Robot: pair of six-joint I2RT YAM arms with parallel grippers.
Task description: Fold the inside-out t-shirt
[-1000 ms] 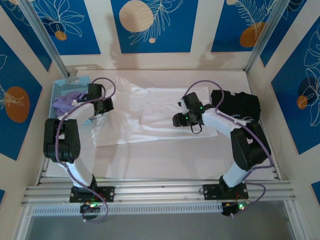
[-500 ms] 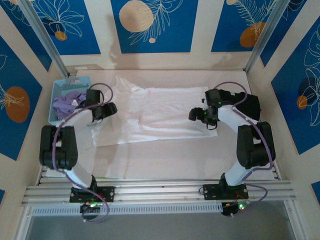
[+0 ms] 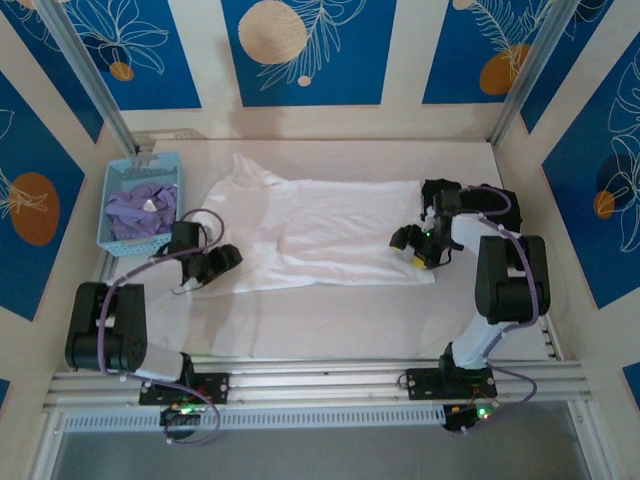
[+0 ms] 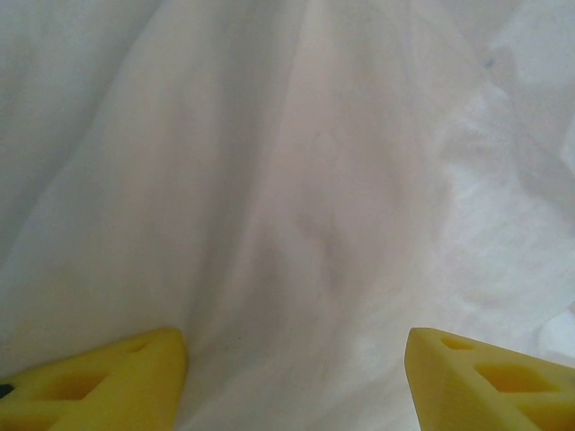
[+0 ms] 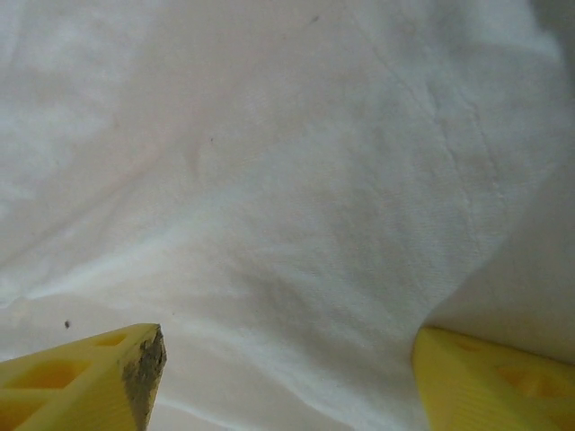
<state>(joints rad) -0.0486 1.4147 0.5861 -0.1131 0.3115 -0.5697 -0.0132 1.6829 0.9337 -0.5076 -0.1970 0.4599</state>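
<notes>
Spread flat across the table (image 3: 330, 320) for folding: t-shirt (image 3: 330, 235). Flanked toward the left and right edges by left gripper (image 4: 295, 341) and right gripper (image 5: 287, 334) (fingers parted, gripping nothing), presumably to pinch its ends.

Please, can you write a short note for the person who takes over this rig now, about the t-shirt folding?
Left gripper: open, low over the left near edge of the t-shirt, holding nothing.
Right gripper: open, at the shirt's right near corner, holding nothing.
T-shirt: spread mostly flat mid-table, right of the blue basket.
Done: shirt laid out.
Left: the folds themselves, it seems; it is not yet a compact stack.
</notes>
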